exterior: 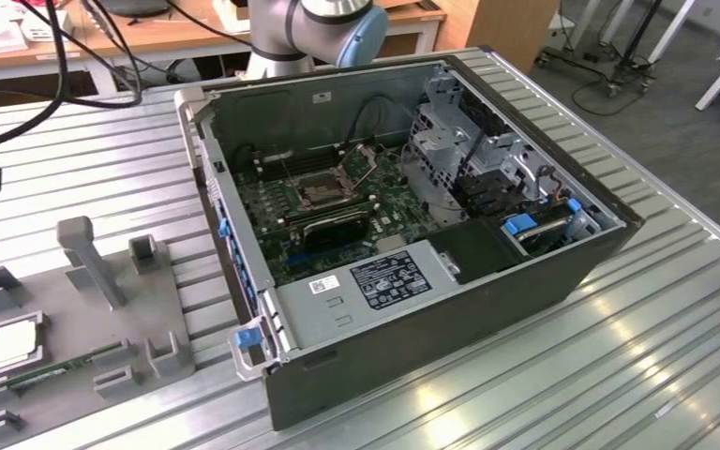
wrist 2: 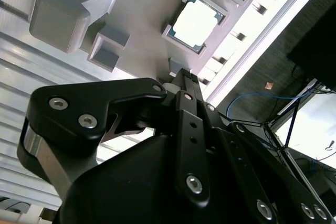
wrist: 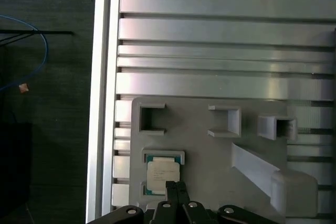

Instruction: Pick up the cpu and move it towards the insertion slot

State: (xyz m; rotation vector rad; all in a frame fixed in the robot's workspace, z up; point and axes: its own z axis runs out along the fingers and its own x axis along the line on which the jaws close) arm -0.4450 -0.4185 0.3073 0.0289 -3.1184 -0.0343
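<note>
While the cpu is lying flat in its square recess of the grey tray, your fingers are hanging over one edge of it, pressed together and gripping nothing (no gap is showing between the tips in the first wrist view). You are looking at a chip almost straight below the tips. Whether they are touching it I cannot tell. Being square, it is offering you no long axis to line up on. Recess walls are hemming it in all round, and the memory stick is lying just beside it, so room is looking tight. The slot is sitting well apart, on the board inside the open case, toward the exterior view's right, with the case wall standing between. The tray is resting near the worktop's edge.
</note>
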